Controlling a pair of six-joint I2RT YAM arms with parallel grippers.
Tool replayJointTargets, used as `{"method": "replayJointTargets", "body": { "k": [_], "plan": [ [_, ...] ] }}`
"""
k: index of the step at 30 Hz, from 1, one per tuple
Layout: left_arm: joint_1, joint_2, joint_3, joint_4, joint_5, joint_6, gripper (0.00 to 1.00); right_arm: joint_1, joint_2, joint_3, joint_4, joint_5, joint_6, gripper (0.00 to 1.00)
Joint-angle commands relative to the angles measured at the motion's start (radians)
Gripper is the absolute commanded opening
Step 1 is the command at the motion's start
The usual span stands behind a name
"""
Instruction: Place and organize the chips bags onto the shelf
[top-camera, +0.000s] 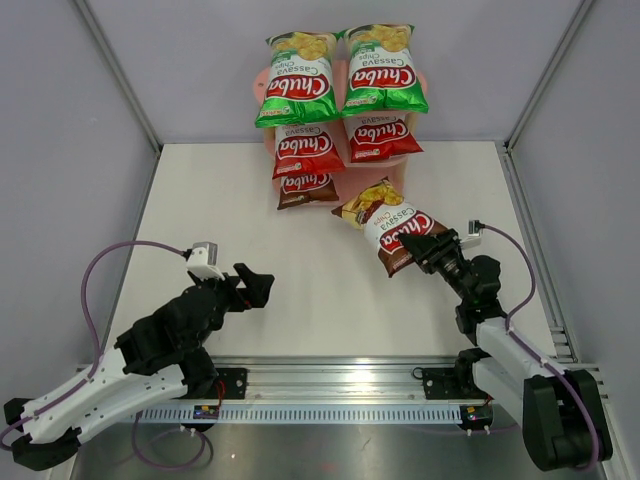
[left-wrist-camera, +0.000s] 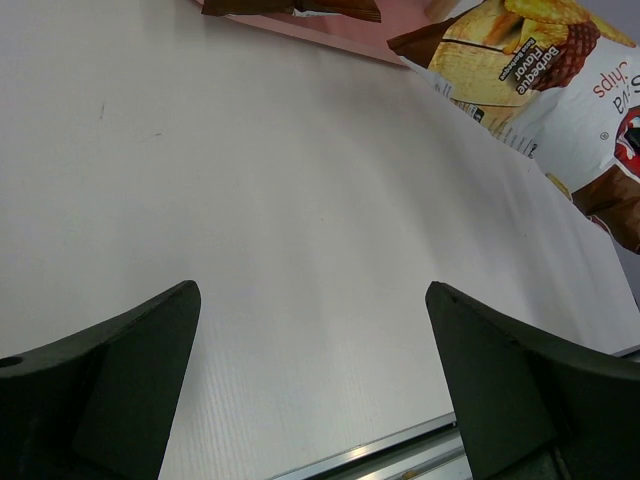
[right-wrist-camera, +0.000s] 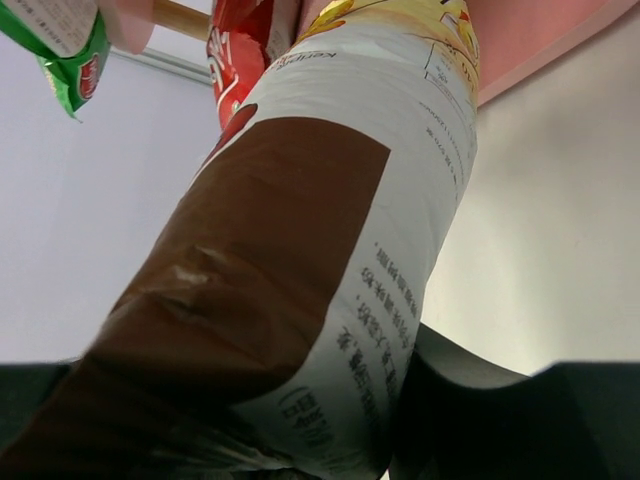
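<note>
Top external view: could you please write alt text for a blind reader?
The right fingers grip a brown bag near the shelf, which holds two green bags, two red bags and a second brown one. The left fingers stand open over the table.

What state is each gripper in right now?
Left gripper: open, holding nothing.
Right gripper: closed on one end of the brown chips bag.
</note>
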Motion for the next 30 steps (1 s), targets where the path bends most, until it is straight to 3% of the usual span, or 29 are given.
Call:
{"method": "replayJointTargets", "body": {
  "k": [1,17,25,30],
  "plan": [
    [0.001,-0.007,0.04,0.027,-0.023,0.012,0.99,-0.006,0.042,0.013,0.106,0.042,-0.031,0.28],
    [0.001,-0.096,0.051,-0.051,-0.063,0.022,0.99,-0.068,0.358,0.123,0.371,0.017,-0.065,0.28],
    [0.001,-0.099,0.06,-0.044,-0.054,0.048,0.99,-0.081,0.598,0.2,0.656,-0.055,0.03,0.27],
    [0.001,-0.096,0.056,-0.037,-0.042,0.068,0.99,-0.083,0.684,0.235,0.709,-0.04,0.029,0.27]
  ]
}}
